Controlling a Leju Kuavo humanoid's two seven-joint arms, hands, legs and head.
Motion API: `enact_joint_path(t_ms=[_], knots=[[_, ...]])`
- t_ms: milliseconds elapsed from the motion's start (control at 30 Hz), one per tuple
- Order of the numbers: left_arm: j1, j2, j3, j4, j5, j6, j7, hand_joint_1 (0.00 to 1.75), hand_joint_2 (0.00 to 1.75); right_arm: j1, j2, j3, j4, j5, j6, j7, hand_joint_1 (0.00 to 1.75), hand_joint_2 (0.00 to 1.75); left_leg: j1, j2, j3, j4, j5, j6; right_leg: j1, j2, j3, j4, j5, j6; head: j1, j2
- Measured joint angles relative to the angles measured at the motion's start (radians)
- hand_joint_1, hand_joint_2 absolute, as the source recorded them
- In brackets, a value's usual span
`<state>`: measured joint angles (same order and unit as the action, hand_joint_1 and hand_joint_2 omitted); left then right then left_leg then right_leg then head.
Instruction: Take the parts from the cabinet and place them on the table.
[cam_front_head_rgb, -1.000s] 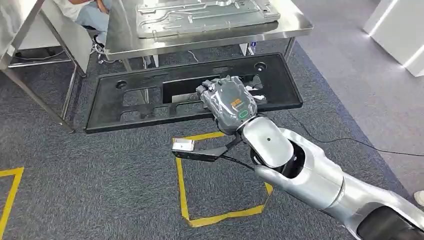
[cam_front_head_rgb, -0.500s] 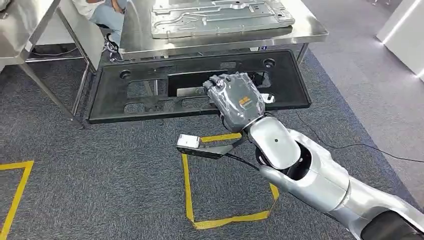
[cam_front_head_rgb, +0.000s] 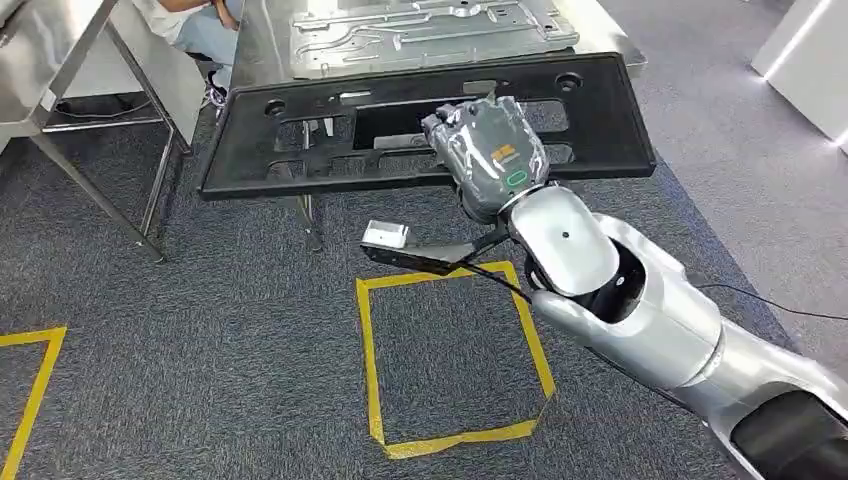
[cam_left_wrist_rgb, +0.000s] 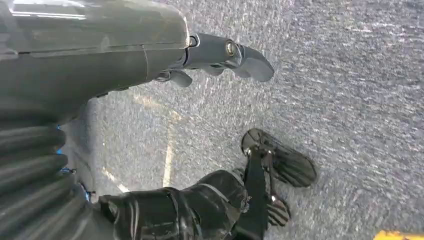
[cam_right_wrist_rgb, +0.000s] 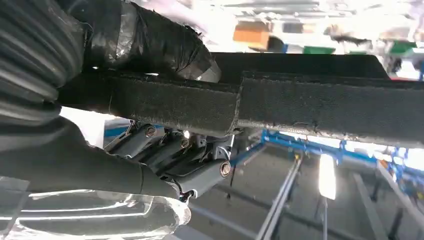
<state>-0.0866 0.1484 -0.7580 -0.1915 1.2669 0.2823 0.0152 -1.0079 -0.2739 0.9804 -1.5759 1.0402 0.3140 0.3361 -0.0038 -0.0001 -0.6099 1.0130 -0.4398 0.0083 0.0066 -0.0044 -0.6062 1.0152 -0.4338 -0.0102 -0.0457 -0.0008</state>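
Note:
A long black plastic panel (cam_front_head_rgb: 300, 150) with several cut-outs hangs level above the carpet, and my right hand (cam_front_head_rgb: 490, 150) grips it near the middle of its near edge. The panel's far edge overlaps the front rim of the steel table (cam_front_head_rgb: 255, 50). On that table lies a pressed grey metal sheet part (cam_front_head_rgb: 430, 30). In the right wrist view the panel's thick black edge (cam_right_wrist_rgb: 310, 105) runs across the picture, with the hand's fingers (cam_right_wrist_rgb: 190, 165) curled under it and the thumb over it. My left hand (cam_left_wrist_rgb: 100, 45) hangs over the carpet, holding nothing, thumb stretched out.
A yellow tape square (cam_front_head_rgb: 450, 350) marks the carpet below my right arm. A second steel table's legs (cam_front_head_rgb: 90, 190) stand at the left. A person (cam_front_head_rgb: 190, 20) sits behind the tables at the back left. A white cabinet (cam_front_head_rgb: 810, 50) stands at the far right.
My right hand has lifted the black panel from low over the carpet up to table height, its far edge now at the table's front rim. The camera has also shifted.

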Motion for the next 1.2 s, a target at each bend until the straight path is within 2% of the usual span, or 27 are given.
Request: enact_joint_path(t_ms=[100,133,167,200,267,300,333,367,433,467,500,600,633,667,700,767,800,833,867,933,967,1000,1067,1100,1133,1167,1200], knots=[[0.001,0.0,0.0,0.0,0.0,-0.003,-0.008,0.0,1.75,-0.044,-0.022,-0.012,0.003,-0.043,0.036,0.01,1.75,1.75,-0.001,-0.005,-0.005,0.0,0.003,0.008,-0.003,-0.004,0.0,-0.003,0.002,0.013,0.001,0.0],[0.002,-0.002,0.0,0.0,0.0,-0.004,-0.008,0.0,1.75,-0.058,-0.03,-0.015,0.004,-0.052,0.043,0.011,1.75,1.75,0.009,-0.002,0.002,-0.011,0.009,0.015,0.002,-0.005,-0.007,0.005,-0.006,0.02,-0.001,0.0],[0.002,-0.003,0.0,0.0,0.0,-0.004,-0.008,0.0,1.75,-0.071,-0.039,-0.019,0.004,-0.059,0.051,0.014,1.75,1.75,0.009,-0.004,0.005,-0.011,0.01,0.017,-0.001,0.001,-0.016,0.029,-0.023,0.025,0.003,0.0],[0.002,-0.003,0.0,0.0,0.0,-0.005,-0.008,0.0,1.75,-0.092,-0.046,-0.023,0.005,-0.068,0.064,0.022,1.75,1.75,0.01,-0.003,0.003,-0.01,0.008,0.022,-0.003,0.003,-0.048,0.1,-0.065,0.028,0.009,0.0],[0.001,-0.003,0.0,0.0,0.002,-0.008,-0.008,0.0,1.75,-0.118,-0.058,-0.024,0.008,-0.087,0.088,0.036,1.75,1.75,0.01,-0.003,0.003,-0.01,0.007,0.026,-0.008,0.003,-0.128,0.265,-0.133,0.035,0.008,0.0],[0.001,-0.003,0.0,0.0,0.003,-0.011,-0.009,0.0,1.75,-0.127,-0.064,-0.024,0.01,-0.097,0.097,0.041,1.75,1.75,0.01,-0.004,0.003,-0.008,0.006,0.027,-0.01,0.003,-0.157,0.318,-0.142,0.039,0.009,0.0],[0.001,-0.003,0.0,0.0,0.003,-0.013,-0.009,0.0,1.75,-0.135,-0.07,-0.024,0.011,-0.106,0.104,0.045,1.75,1.75,0.011,-0.005,0.003,-0.007,0.005,0.026,-0.014,0.003,-0.16,0.317,-0.127,0.041,0.008,0.0],[0.001,-0.004,0.0,0.0,0.004,-0.013,-0.008,0.0,1.75,-0.147,-0.078,-0.024,0.014,-0.114,0.109,0.048,1.75,1.75,0.012,-0.008,0.003,-0.004,0.003,0.025,-0.018,0.003,-0.141,0.273,-0.093,0.042,0.009,0.0],[0.001,-0.009,0.0,0.0,0.004,-0.013,-0.006,0.0,1.75,-0.174,-0.093,-0.026,0.019,-0.125,0.114,0.054,1.75,1.75,0.014,-0.014,0.004,0.006,-0.003,0.016,-0.022,0.003,-0.05,0.083,0.001,0.041,0.009,0.0],[0.001,-0.01,0.0,0.0,0.004,-0.013,-0.005,0.0,1.75,-0.183,-0.099,-0.028,0.021,-0.127,0.115,0.056,1.75,1.75,0.014,-0.016,0.0,0.01,-0.007,0.01,-0.023,0.006,-0.024,0.024,-0.003,0.04,0.009,0.0],[0.0,-0.01,0.0,0.0,0.005,-0.013,-0.003,0.0,1.75,-0.192,-0.101,-0.028,0.023,-0.129,0.115,0.059,1.75,1.75,0.007,-0.018,-0.007,0.019,-0.009,0.005,-0.018,0.007,-0.018,0.016,-0.001,0.037,0.008,0.0],[0.002,-0.012,0.0,0.0,0.005,-0.013,0.0,0.0,1.75,-0.196,-0.111,-0.029,0.03,-0.132,0.116,0.06,1.75,1.75,0.01,-0.018,-0.006,0.01,-0.005,-0.008,-0.013,0.008,-0.022,0.019,0.0,0.022,0.008,0.0],[0.003,-0.012,0.0,0.0,0.005,-0.013,0.0,0.0,1.75,-0.2,-0.115,-0.029,0.032,-0.132,0.116,0.06,1.75,1.75,0.011,-0.017,-0.01,0.015,-0.011,-0.014,-0.02,0.006,-0.018,0.01,0.006,0.012,0.008,0.0],[0.004,-0.013,0.0,0.0,0.005,-0.013,0.001,0.0,1.75,-0.204,-0.116,-0.029,0.035,-0.132,0.116,0.061,1.75,1.75,0.013,-0.01,-0.019,0.038,-0.029,-0.019,-0.02,0.005,-0.016,0.008,0.006,0.008,0.006,0.0],[0.003,-0.013,0.0,0.0,0.005,-0.013,0.001,0.0,1.75,-0.208,-0.117,-0.029,0.037,-0.132,0.116,0.061,1.75,1.75,0.013,-0.007,-0.042,0.091,-0.063,-0.022,-0.02,0.004,-0.016,0.008,0.006,0.001,0.003,0.0],[0.002,-0.013,0.0,0.0,0.005,-0.013,0.001,0.0,1.75,-0.209,-0.117,-0.029,0.039,-0.132,0.116,0.061,1.75,1.75,0.015,-0.006,-0.114,0.248,-0.133,-0.027,-0.018,0.005,-0.016,0.009,0.005,-0.002,0.003,0.0],[0.002,-0.014,0.0,0.0,0.005,-0.013,0.001,0.0,1.75,-0.208,-0.117,-0.029,0.042,-0.133,0.116,0.061,1.75,1.75,0.015,-0.006,-0.148,0.316,-0.152,-0.029,-0.017,0.005,-0.017,0.01,0.004,-0.003,0.004,0.0],[0.003,-0.016,0.0,0.0,0.006,-0.013,0.002,0.0,1.75,-0.206,-0.117,-0.028,0.043,-0.134,0.116,0.06,1.75,1.75,0.015,-0.006,-0.157,0.329,-0.143,-0.028,-0.016,0.005,-0.017,0.011,0.004,-0.003,0.004,0.0],[0.003,-0.016,0.0,0.0,0.007,-0.013,0.002,0.0,1.75,-0.207,-0.117,-0.028,0.045,-0.134,0.116,0.06,1.75,1.75,0.014,-0.006,-0.142,0.294,-0.115,-0.026,-0.015,0.005,-0.016,0.013,0.003,-0.004,0.004,0.0],[0.003,-0.016,0.0,0.0,0.008,-0.013,0.002,0.0,1.75,-0.209,-0.117,-0.028,0.048,-0.137,0.116,0.064,1.75,1.75,0.013,-0.006,-0.055,0.117,-0.024,-0.014,-0.013,0.006,-0.014,0.014,0.0,-0.003,0.003,0.0],[0.003,-0.016,0.0,0.0,0.01,-0.013,0.002,0.0,1.75,-0.21,-0.118,-0.028,0.05,-0.141,0.115,0.069,1.75,1.75,0.011,-0.004,-0.015,0.035,-0.002,-0.005,-0.013,0.005,-0.013,0.014,-0.001,-0.001,0.004,0.0],[0.002,-0.016,0.0,0.0,0.011,-0.011,0.002,0.0,1.75,-0.211,-0.122,-0.028,0.051,-0.144,0.114,0.071,1.75,1.75,0.002,-0.002,0.0,0.016,-0.015,-0.002,-0.007,0.005,-0.016,0.015,-0.001,0.004,0.005,0.0],[0.001,-0.017,0.0,0.0,0.01,-0.008,0.002,0.0,1.75,-0.209,-0.126,-0.028,0.057,-0.153,0.113,0.071,1.75,1.75,0.0,-0.005,-0.005,0.013,-0.01,0.001,-0.011,0.004,-0.018,0.013,0.002,0.013,0.004,0.0],[0.001,-0.017,0.0,0.0,0.01,-0.007,0.002,0.0,1.75,-0.207,-0.126,-0.028,0.06,-0.155,0.112,0.071,1.75,1.75,0.0,-0.006,-0.005,0.012,-0.009,0.004,-0.012,0.004,-0.016,0.008,0.005,0.018,0.005,0.0],[0.001,-0.018,0.0,0.0,0.01,-0.004,0.002,0.0,1.75,-0.208,-0.127,-0.028,0.062,-0.157,0.109,0.071,1.75,1.75,0.007,-0.005,0.0,0.0,-0.004,0.011,-0.005,0.005,-0.013,0.007,0.003,0.026,0.005,0.0],[0.002,-0.019,0.0,0.0,0.01,-0.001,0.002,0.0,1.75,-0.207,-0.131,-0.028,0.064,-0.157,0.106,0.07,1.75,1.75,0.012,-0.002,0.008,-0.009,0.001,0.015,-0.011,0.005,-0.022,0.021,-0.006,0.029,0.005,0.0],[0.002,-0.019,0.0,0.0,0.009,0.0,0.002,0.0,1.75,-0.21,-0.134,-0.028,0.067,-0.159,0.1,0.07,1.75,1.75,0.014,-0.002,0.01,-0.011,0.002,0.021,-0.01,0.005,-0.04,0.063,-0.036,0.032,0.009,0.0]])
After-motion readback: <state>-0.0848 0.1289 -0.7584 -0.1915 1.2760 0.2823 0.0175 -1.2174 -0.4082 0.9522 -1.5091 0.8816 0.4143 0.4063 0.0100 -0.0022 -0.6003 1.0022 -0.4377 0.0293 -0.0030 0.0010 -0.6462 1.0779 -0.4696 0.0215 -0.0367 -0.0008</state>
